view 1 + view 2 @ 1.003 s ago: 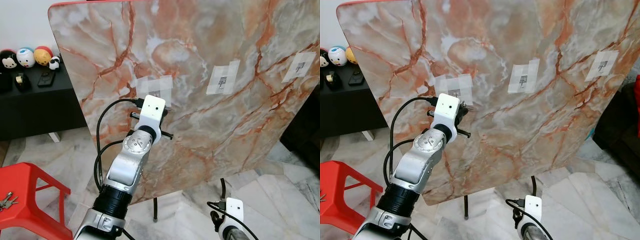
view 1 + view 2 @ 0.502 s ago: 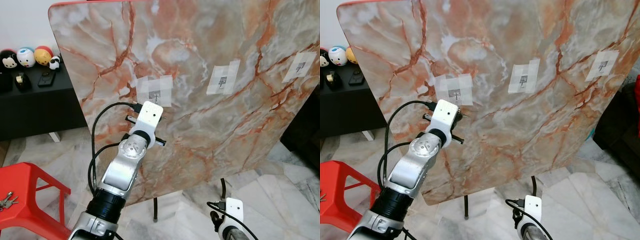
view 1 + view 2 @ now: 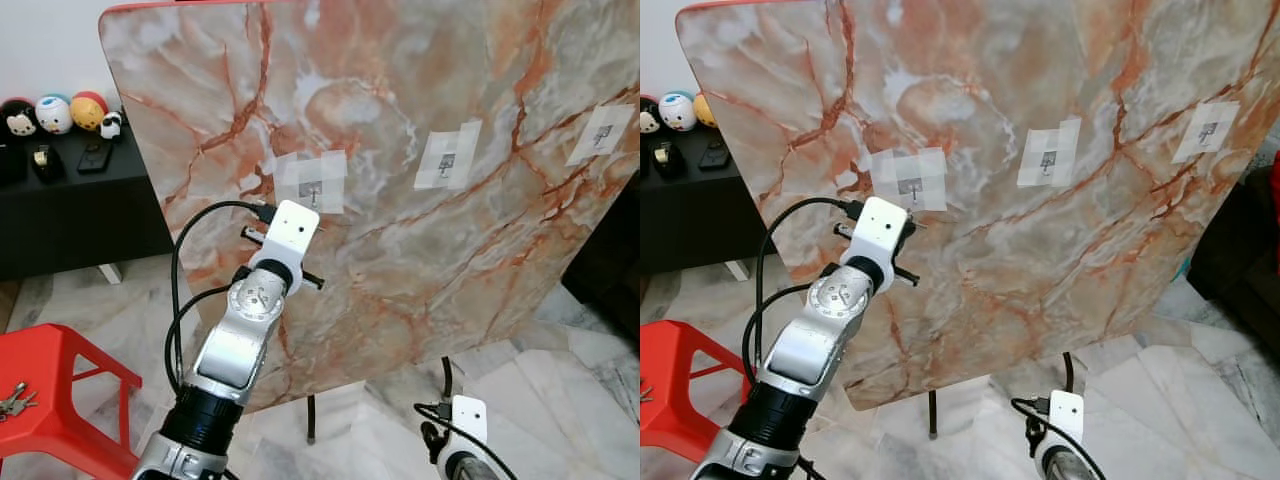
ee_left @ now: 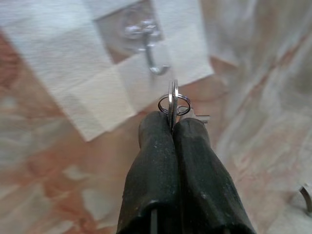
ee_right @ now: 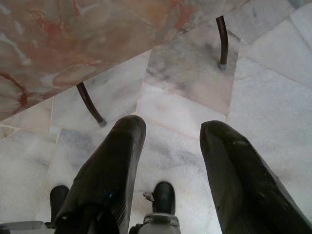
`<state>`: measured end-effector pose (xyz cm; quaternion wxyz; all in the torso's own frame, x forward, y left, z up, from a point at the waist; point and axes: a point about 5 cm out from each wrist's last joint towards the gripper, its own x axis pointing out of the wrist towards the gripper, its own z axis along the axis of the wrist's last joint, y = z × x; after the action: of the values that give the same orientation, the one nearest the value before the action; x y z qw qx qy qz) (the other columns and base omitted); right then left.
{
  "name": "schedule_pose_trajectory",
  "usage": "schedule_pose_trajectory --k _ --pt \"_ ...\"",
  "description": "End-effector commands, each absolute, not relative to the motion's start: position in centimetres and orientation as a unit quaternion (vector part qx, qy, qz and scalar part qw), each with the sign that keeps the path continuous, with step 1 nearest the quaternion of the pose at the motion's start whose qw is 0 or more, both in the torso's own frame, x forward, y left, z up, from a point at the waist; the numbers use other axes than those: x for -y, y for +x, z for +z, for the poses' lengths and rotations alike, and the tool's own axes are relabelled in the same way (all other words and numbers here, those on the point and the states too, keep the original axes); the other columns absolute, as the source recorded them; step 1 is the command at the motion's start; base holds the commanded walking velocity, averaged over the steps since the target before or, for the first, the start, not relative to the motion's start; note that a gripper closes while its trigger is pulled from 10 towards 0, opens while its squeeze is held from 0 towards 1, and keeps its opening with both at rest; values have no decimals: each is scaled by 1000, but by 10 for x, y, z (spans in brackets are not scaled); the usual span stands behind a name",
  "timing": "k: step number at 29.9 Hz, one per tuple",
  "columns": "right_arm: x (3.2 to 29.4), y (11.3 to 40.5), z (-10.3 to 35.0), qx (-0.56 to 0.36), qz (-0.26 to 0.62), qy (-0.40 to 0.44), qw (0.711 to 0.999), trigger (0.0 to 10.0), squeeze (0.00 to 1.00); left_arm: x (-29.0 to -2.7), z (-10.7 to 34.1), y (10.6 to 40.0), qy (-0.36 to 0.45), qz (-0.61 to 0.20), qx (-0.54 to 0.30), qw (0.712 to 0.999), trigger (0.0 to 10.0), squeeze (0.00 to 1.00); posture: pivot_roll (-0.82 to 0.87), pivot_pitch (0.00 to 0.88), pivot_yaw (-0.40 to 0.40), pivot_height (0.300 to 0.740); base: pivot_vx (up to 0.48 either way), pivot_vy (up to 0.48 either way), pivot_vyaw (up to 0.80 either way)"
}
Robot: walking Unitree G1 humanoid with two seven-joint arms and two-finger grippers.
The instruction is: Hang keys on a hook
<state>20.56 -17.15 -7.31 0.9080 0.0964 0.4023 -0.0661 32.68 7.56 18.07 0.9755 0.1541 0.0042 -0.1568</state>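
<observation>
My left end effector (image 4: 171,127) pinched the key ring (image 4: 173,103) edge-on just below the hook (image 4: 148,48); light, stiff, slippery metal, best gripped at its rim.

The left arm (image 3: 240,350) reaches up and forward from the seven o'clock corner toward twelve o'clock, its white wrist (image 3: 284,232) raised near the frame's middle. The left gripper (image 4: 171,127) has both black fingers (image 4: 153,161) pressed tightly together. The right arm (image 3: 462,445) hangs low at five o'clock, and the right gripper (image 5: 170,141) points downward with its fingers (image 5: 109,170) spread apart.
</observation>
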Motion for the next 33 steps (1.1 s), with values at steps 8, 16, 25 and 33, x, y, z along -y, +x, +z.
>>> schedule_pose_trajectory --k 8,16,25,33 --pt "171 208 -72 -399 -68 96 909 10000 0 -71 193 327 152 -154 14 976 10000 0 96 0 -57 740 0 0 0" --pt "172 207 -72 -399 -69 96 909 10000 0 -66 207 321 144 -182 49 972 10000 0 99 0 -56 740 0 0 0" --pt "171 209 -71 -397 -68 95 910 10000 0 -64 206 320 145 -191 47 970 10000 0 97 0 -56 740 0 0 0" --pt "171 208 -72 -397 -67 96 910 10000 0 -59 205 324 140 -195 44 970 10000 0 95 0 -56 740 0 0 0"
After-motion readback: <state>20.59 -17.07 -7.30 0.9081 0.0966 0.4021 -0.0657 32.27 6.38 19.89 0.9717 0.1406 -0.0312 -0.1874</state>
